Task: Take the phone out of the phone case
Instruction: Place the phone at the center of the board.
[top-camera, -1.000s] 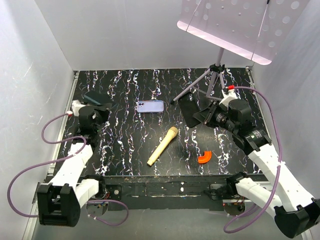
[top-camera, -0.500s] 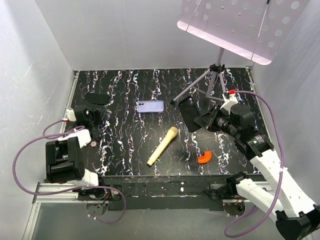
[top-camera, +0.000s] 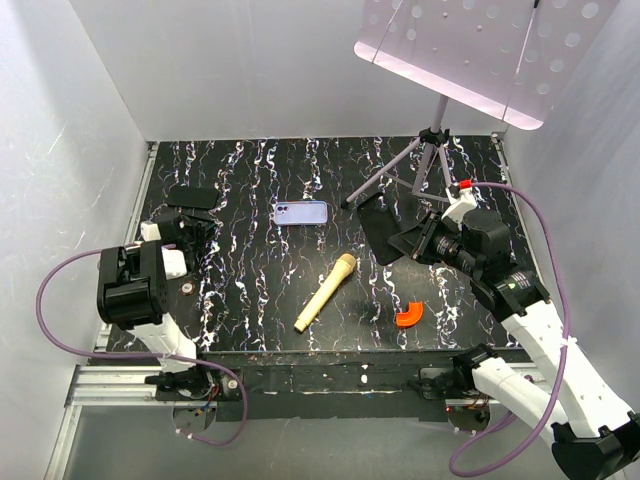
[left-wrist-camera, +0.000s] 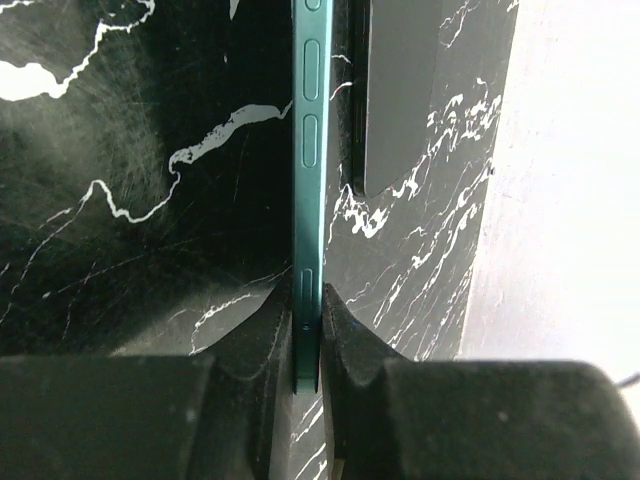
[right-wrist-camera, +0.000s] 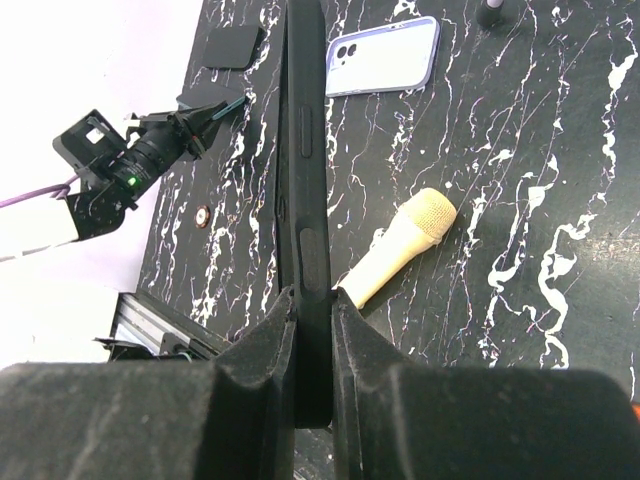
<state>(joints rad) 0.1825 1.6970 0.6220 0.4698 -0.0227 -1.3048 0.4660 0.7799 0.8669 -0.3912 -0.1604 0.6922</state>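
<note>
My left gripper (left-wrist-camera: 308, 300) is shut on the lower end of the phone (left-wrist-camera: 308, 150), a thin slab seen edge-on with a teal rim and side buttons, just above the table at the back left (top-camera: 190, 222). The lavender phone case (top-camera: 300, 212) lies flat at the back centre (right-wrist-camera: 385, 55), untouched; I cannot tell what is in it. My right gripper (right-wrist-camera: 312, 300) is shut on a dull black slab (right-wrist-camera: 303, 150) with moulded button bumps, held above the table at the right (top-camera: 378, 230).
A plain black flat rectangle (top-camera: 192, 197) lies beside the phone (left-wrist-camera: 400, 90). A tan microphone (top-camera: 326, 290) lies in the middle, an orange curved piece (top-camera: 409, 316) near the front. A tripod stand (top-camera: 420, 160) with a perforated tray (top-camera: 470, 45) rises at the back right. White walls enclose the table.
The left arm has folded up on itself, its elbow swinging back, while its gripper stays at the back left. The right arm stayed nearly still with the black slab.
</note>
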